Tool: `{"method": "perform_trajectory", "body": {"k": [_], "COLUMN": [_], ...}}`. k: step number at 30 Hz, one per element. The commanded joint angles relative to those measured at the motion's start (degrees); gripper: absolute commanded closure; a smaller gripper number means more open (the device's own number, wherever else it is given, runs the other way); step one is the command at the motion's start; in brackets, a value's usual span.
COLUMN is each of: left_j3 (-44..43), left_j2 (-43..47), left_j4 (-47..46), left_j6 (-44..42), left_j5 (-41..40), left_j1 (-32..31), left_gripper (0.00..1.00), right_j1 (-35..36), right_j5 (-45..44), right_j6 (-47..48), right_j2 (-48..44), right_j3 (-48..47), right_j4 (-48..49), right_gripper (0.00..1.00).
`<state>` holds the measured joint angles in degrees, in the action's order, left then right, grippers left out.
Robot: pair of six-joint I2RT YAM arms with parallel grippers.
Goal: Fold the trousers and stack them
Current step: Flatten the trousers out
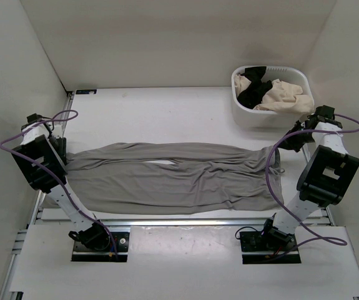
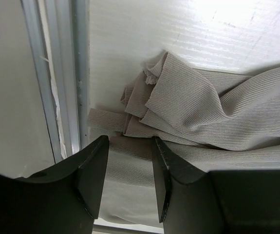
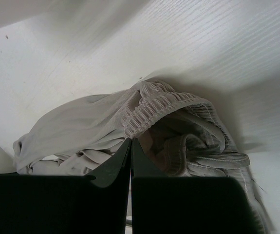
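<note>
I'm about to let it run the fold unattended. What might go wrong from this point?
The left gripper is open over bunched, layered cuffs of the trousers; closing there may catch only some layers.
The right gripper is shut on just a thin edge of the waistband, so lifting might let it slip.
The cuffs lie beside the metal rail, which that gripper might strike.

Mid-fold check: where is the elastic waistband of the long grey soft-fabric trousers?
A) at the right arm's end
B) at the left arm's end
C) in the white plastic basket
A: the ribbed waistband of the grey trousers sits at the tips of the right gripper; the left wrist view shows only leg cuffs.
</note>
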<state>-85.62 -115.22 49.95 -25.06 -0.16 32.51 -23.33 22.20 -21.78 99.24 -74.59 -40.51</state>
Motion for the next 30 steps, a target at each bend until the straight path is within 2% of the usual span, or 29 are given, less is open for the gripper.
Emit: {"method": "perform_trajectory", "body": {"k": [1, 7, 9, 10, 12, 14, 17, 21, 26, 30], "left_j3": [-0.16, -0.16, -0.16, -0.16, -0.16, -0.16, 0.37, 1.77, 2.48, 1.87], "left_j2": [-0.01, 0.52, 0.52, 0.52, 0.52, 0.52, 2.62, 4.91, 3.69, 2.28], "left_j4": [1.02, 1.55, 1.55, 2.07, 2.08, 2.6, 2.6, 0.93, 0.93, 3.21], "left_j6": [-0.61, -0.61, -0.61, -0.61, -0.61, -0.61, -0.61, 0.1, 0.1, 0.1], "left_j5": [-1.06, -1.07, -1.07, -1.07, -1.59, -2.38, -3.26, -1.78, 1.39, 3.5], "left_j1": [0.36, 0.36, 0.36, 0.36, 0.36, 0.36, 0.36, 1.5, 1.5, 1.5], "left_gripper": [0.48, 0.56, 0.61, 0.67, 0.71, 0.67, 0.43, 0.4, 0.4, 0.5], "right_j1": [0.3, 0.3, 0.3, 0.3, 0.3, 0.3, 0.3, 0.3, 0.3, 0.3], "right_j5": [-0.05, -0.05, -0.05, -0.05, -0.05, -0.05, -0.05, 0.47, 0.48, 0.48], "right_j6": [1.21, 1.74, 1.74, 1.74, 1.74, 1.74, 2.36, 2.36, 2.36, 2.36], "right_j2": [0.51, 1.04, 1.04, 1.04, 1.04, 1.04, 1.04, 1.57, 1.57, 1.57], "right_j3": [-2.41, -2.41, -2.41, -2.41, -2.93, -2.93, -3.46, -2.85, -2.84, -2.84], "right_j4": [-0.53, -1.06, -1.06, -1.06, -1.06, -1.67, -1.68, -1.68, -1.68, -1.68], "right_gripper": [1.0, 1.0, 1.0, 1.0, 1.0, 1.0, 1.0, 1.0, 1.0, 1.0]}}
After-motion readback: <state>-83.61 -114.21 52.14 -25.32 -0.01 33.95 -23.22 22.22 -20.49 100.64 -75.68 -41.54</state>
